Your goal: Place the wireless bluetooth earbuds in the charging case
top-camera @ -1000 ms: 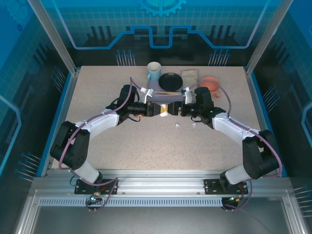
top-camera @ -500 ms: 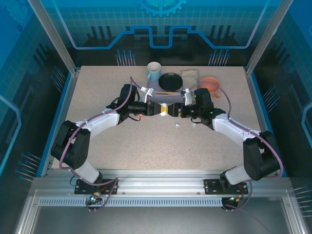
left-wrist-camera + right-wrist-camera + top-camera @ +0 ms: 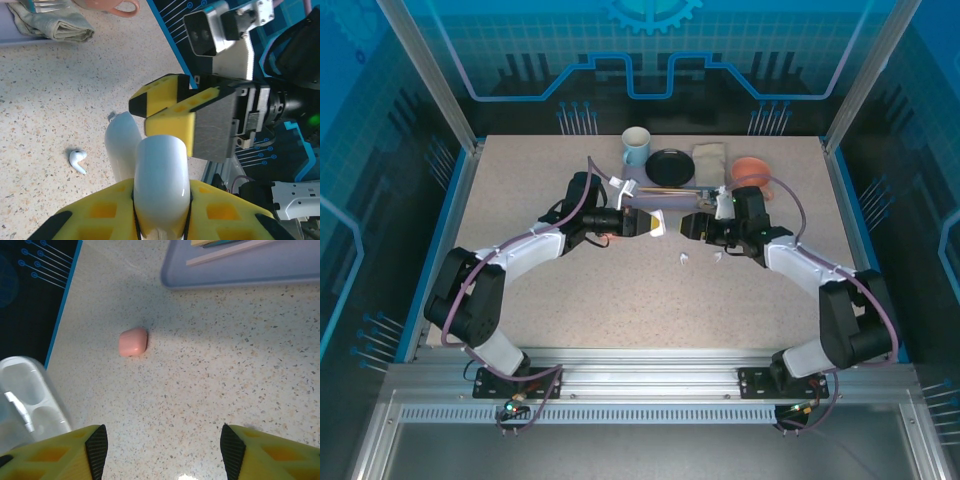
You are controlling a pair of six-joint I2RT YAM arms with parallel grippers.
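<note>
**Right arm lets go, left one has the case on its own**

A second ago both grippers were bunched up on the case (image 3: 657, 225) mid-table. Now the right gripper (image 3: 691, 226) has pulled off to the right, leaving a clear gap between it and the case. The left gripper (image 3: 645, 224) hasn't budged and is clamped tight on the white case, holding it up off the table (image 3: 570, 300). The two white earbuds (image 3: 684, 259) are where they were, loose on the table just in front of the grippers. One is below the case and the other (image 3: 718, 257) is under the right arm.

The left wrist cam shows what the top view can't. The case sits end-on between the yellow fingers (image 3: 100, 212). A second rounded white piece sticks out beside it, which might be the lid, but I can't tell. The right gripper hangs just past it, and one earbud (image 3: 77, 161) lies on its side to the left. A folded cloth (image 3: 55, 25) sits at the far edge.

The right wrist cam shows that gripper's jaws standing wide apart with nothing between them, just bare table. It also picks up a small pink case (image 3: 133, 342) sitting closed on the table. There's the corner of a lavender tray (image 3: 240, 270) up top, and the white case (image 3: 22, 390) at the left edge.
</note>
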